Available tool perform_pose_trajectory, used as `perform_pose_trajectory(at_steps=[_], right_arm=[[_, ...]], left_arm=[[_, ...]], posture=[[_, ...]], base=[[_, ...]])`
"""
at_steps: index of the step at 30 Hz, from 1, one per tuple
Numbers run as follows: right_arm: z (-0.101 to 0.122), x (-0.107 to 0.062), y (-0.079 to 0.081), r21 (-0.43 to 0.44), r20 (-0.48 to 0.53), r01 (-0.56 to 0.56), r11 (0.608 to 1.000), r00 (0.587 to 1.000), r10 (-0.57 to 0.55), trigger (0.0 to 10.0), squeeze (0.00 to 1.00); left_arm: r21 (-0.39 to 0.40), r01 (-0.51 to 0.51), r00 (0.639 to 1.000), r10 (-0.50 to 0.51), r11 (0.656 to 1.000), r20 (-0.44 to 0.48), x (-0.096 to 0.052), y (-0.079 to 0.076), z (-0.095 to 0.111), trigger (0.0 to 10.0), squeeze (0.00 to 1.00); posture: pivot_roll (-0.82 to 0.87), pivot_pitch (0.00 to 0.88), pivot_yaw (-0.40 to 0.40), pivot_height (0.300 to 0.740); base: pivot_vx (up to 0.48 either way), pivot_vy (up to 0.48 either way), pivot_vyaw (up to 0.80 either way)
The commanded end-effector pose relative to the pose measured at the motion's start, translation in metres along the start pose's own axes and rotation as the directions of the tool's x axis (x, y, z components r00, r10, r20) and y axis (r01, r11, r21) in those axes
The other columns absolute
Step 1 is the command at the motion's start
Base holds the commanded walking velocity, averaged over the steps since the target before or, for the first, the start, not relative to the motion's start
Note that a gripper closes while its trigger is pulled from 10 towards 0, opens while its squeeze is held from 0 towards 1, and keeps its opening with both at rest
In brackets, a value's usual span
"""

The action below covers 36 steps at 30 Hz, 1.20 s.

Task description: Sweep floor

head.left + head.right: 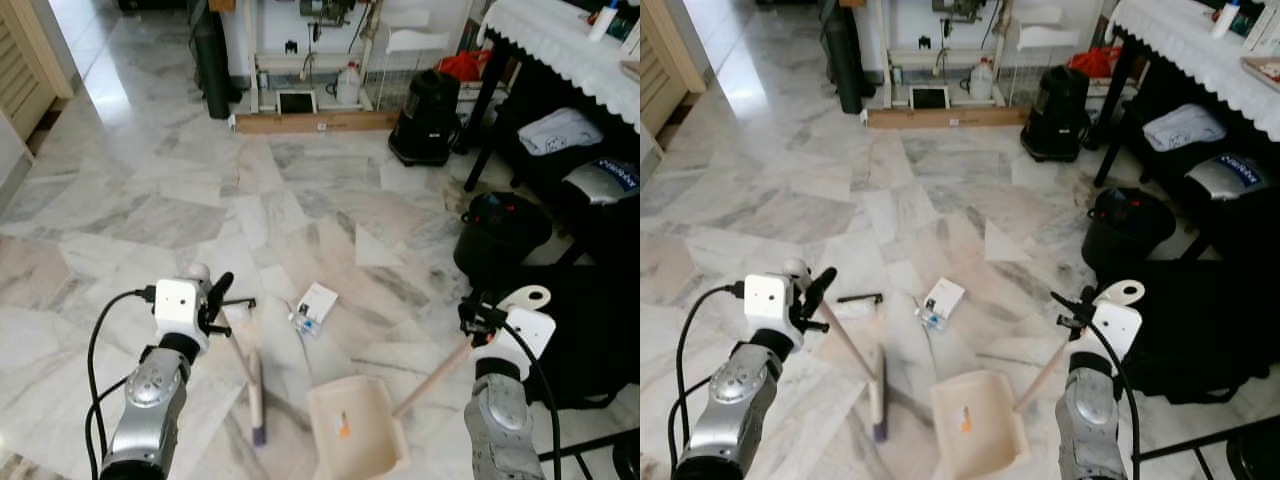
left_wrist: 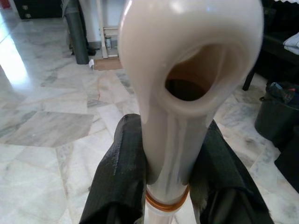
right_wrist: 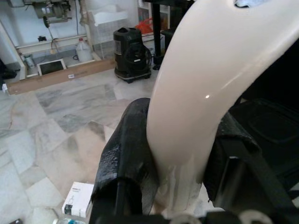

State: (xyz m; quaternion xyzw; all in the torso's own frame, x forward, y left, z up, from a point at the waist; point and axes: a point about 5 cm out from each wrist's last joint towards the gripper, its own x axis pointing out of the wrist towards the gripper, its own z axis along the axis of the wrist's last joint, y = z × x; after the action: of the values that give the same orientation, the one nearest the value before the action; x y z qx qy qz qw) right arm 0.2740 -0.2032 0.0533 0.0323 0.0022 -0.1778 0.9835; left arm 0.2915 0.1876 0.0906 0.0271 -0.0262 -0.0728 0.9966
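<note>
Left eye view: the left gripper, at about 8 o'clock in the picture, is clamped on the top of a broom handle. The handle slants down toward 5 o'clock to the broom head, which rests on the marble floor. The right gripper, at about 4 o'clock, grips the cream end of a dustpan handle. That handle runs toward 8 o'clock to the cream dustpan, which lies flat on the floor at 6 o'clock with a small orange scrap inside it. The broom head sits just beside the dustpan, at its 9 o'clock. A small white box lies on the floor near the centre, between the two handles. A black bin stands at 3 o'clock and a black appliance at 1 o'clock.

Right eye view: the same layout; a thin black object lies on the floor beside the broom handle, at the box's 9 o'clock. A bench with a white lace cloth stands at 2 o'clock.

Left wrist view: both black fingers press against the cream looped grip of the broom.

Right wrist view: the black fingers squeeze the cream dustpan grip from both sides; the white box lies on the floor below.
</note>
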Motion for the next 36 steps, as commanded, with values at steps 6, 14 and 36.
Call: perform_pose_trajectory(at_steps=[6, 14, 36], right_arm=[[0.0079, 0.0044, 0.0035, 0.009, 0.032, 0.000, 1.000, 0.999, 0.000, 10.0, 0.00], [0.0088, 0.0055, 0.0031, 0.015, 0.030, 0.007, 1.000, 1.000, -0.007, 10.0, 0.00], [0.0100, 0.0058, 0.0094, 0.022, 0.031, -0.022, 1.000, 0.999, 0.021, 10.0, 0.00]], left_arm=[[0.029, 0.002, 0.998, -0.004, 1.000, 0.070, 0.0041, 0.0005, 0.0151, 10.0, 0.00], [0.029, -0.009, 0.997, 0.006, 1.000, 0.078, 0.0056, 0.0008, 0.0169, 10.0, 0.00], [0.035, -0.022, 0.996, 0.019, 0.999, 0.091, 0.0050, 0.0033, 0.0203, 10.0, 0.00]], posture=[[-0.09, 0.045, -0.047, 0.740], [-0.09, 0.066, -0.048, 0.740], [-0.09, 0.086, -0.052, 0.740]], base=[[0.000, 0.000, 0.00], [0.170, 0.000, 0.00], [0.303, 0.000, -0.08]])
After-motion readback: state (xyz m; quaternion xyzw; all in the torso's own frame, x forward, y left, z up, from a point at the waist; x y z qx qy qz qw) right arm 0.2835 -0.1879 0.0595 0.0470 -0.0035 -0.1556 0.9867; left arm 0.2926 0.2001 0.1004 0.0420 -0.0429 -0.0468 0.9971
